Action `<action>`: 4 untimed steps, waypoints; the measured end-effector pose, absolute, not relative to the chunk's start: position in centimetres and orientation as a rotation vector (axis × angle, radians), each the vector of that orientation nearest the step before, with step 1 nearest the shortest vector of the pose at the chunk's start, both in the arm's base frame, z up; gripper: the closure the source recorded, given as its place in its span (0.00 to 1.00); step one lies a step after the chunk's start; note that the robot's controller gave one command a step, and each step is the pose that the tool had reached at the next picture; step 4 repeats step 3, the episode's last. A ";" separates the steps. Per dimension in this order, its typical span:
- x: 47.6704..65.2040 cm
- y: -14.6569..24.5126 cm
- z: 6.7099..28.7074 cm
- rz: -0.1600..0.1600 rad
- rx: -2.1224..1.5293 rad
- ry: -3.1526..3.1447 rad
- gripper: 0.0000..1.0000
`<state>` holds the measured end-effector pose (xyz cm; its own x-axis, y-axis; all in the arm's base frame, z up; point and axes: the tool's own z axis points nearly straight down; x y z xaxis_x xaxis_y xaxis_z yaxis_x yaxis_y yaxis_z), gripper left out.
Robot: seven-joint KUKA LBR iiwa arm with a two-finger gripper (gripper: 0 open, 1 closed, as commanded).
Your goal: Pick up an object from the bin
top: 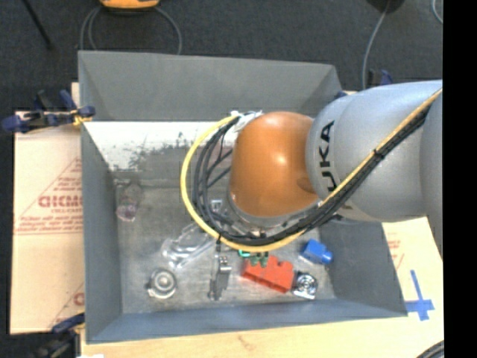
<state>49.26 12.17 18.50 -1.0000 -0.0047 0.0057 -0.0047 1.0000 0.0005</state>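
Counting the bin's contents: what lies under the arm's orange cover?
Just below the orange cover show a red block, a small green piece and a clear plastic piece. The bin floor directly beneath it is hidden.

Light from above, I judge: soft sheen on crown of orange cover [268,155], pale band along top of grey arm [387,118]. Back wall of bin [149,136] brightest, nearly washed out; near wall darker. Arm throws shadow over floor beneath it. I see small glints on clear plastic piece [181,246] and round metal piece [162,283]. Surroundings dim.
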 end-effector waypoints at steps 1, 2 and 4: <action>52.6 11.7 11.2 -0.004 0.153 -3.147 0.00; 52.5 11.7 10.9 -0.003 0.148 -3.144 1.00; 52.3 11.6 22.4 0.000 0.135 -3.147 1.00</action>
